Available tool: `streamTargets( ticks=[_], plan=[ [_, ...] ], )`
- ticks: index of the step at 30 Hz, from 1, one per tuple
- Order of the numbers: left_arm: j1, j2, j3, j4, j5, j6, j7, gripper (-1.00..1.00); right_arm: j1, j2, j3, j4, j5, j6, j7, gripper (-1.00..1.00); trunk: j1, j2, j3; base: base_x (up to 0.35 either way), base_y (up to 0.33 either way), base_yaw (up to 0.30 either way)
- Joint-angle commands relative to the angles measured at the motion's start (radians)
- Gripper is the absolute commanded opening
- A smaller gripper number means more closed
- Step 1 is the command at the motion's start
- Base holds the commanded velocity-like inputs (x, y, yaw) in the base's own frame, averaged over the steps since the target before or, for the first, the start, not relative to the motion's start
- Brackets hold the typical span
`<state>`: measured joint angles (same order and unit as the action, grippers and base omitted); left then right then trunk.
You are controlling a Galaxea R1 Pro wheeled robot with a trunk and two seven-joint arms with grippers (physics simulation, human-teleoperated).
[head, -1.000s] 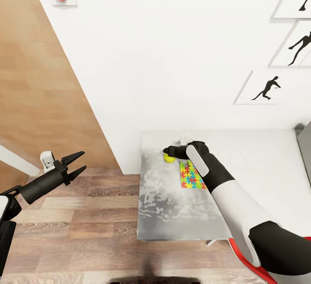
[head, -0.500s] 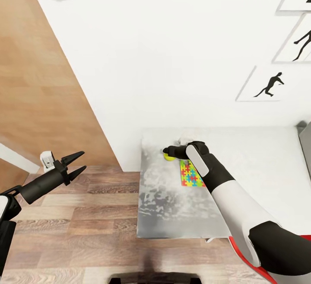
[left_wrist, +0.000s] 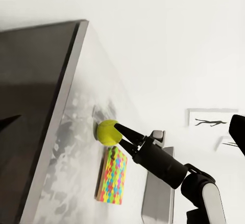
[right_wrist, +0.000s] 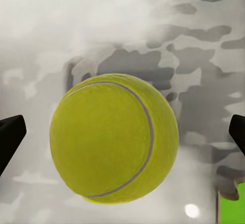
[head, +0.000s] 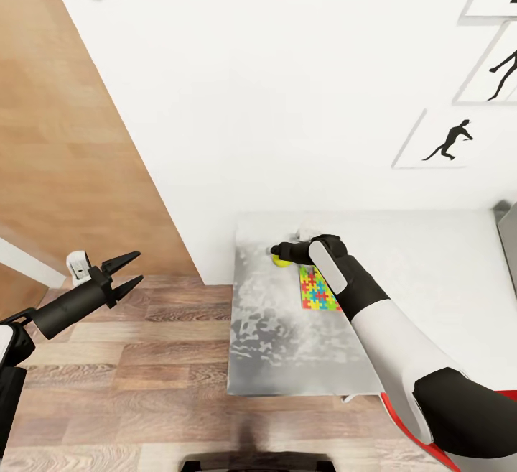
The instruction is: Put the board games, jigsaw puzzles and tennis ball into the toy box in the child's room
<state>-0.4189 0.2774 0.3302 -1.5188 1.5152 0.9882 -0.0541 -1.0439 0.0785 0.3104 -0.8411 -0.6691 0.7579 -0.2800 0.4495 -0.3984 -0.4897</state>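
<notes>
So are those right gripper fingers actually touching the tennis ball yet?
Apart. The right wrist view shows the tennis ball centred between the right gripper's fingertips, with bare table showing on both sides of it.

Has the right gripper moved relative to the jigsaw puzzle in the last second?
Yes, slightly. The right gripper sits at the tennis ball, beside the jigsaw puzzle, as before; it shifted slightly with the camera.

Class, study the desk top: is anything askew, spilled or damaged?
Nothing stands out. The tennis ball sits between the right gripper's open fingers on the table; the jigsaw puzzle lies flat beside it.
</notes>
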Motion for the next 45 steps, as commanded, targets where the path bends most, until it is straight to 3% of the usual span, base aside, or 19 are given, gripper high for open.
streamTargets(
  ticks=[1, 27, 28, 45],
  plan=[
    [-0.001, 0.000, 0.001, 0.000, -0.006, 0.004, -0.006, 1.00, -0.001, 0.000, 0.002, -0.001, -0.010, 0.002, -0.010, 1.00, 0.001, -0.002, -0.001, 0.000, 0.000, 0.000],
    [-0.001, 0.000, 0.001, 0.000, -0.006, 0.004, -0.005, 1.00, -0.001, 0.000, 0.003, -0.002, -0.010, 0.001, -0.010, 1.00, 0.001, -0.002, -0.025, 0.000, 0.000, 0.032],
    [-0.001, 0.000, 0.001, 0.000, -0.006, 0.004, -0.005, 1.00, -0.001, 0.000, 0.003, -0.001, -0.010, 0.000, -0.010, -1.00, 0.001, -0.002, -0.025, 0.000, 0.000, 0.007],
    [-0.001, -0.002, 0.001, -0.001, -0.006, 0.004, -0.006, 1.00, -0.001, 0.000, 0.003, -0.003, -0.010, 0.001, -0.011, -1.00, 0.001, -0.002, -0.025, 0.000, 0.000, 0.001]
  ],
)
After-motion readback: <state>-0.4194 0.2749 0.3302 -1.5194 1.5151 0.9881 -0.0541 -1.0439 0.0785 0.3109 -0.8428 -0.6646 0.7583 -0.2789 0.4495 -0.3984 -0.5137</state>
